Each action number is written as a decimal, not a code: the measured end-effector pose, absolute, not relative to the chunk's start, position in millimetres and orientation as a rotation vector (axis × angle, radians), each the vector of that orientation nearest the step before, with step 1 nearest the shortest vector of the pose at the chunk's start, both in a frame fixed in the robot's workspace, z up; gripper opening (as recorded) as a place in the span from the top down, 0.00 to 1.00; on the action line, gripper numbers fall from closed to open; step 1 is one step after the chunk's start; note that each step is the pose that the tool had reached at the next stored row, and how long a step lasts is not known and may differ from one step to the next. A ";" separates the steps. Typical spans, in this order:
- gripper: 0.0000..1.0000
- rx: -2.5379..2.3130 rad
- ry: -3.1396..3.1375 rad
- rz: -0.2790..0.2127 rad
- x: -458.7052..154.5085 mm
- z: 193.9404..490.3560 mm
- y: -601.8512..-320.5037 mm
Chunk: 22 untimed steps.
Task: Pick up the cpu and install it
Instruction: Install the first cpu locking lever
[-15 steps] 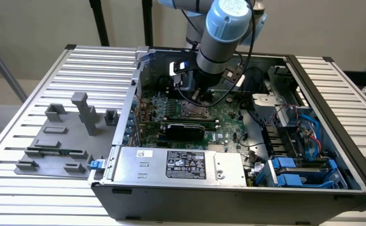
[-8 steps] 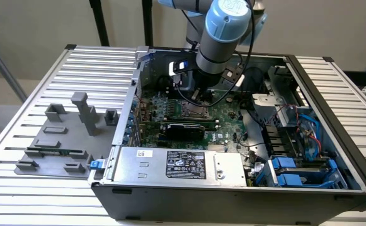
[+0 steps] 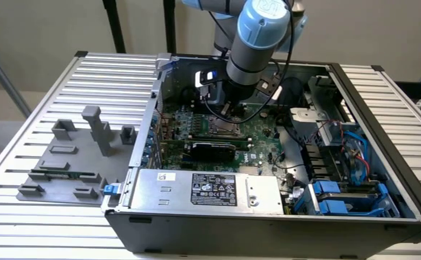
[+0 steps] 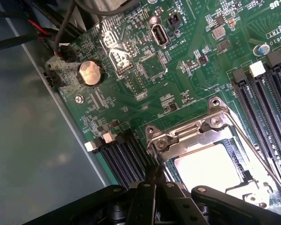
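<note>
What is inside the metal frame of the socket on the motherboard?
Inside the socket frame lies the cpu, its pale metal top facing up. The black gripper parts cover the frame's near edge, so that part stays hidden.

Pale cpu [image 4: 207, 167] inside metal-framed socket [image 4: 187, 136] on green motherboard [image 4: 131, 70].

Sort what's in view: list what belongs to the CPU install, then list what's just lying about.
Belongs to the job:
- pale silvery square cpu, lying in the socket
- metal-framed motherboard socket
- black claw, just above the socket

Lying about:
- grey plastic fixture blocks
- round silver coin battery
- black memory slots
- blue drive cage
</note>
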State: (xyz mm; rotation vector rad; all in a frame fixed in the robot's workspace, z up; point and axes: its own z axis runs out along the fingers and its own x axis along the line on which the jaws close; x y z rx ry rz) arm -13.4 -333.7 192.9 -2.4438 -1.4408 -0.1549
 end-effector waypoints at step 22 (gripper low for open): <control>0.89 -2.424 -1.436 -0.169 -13.4 207.7 -339.0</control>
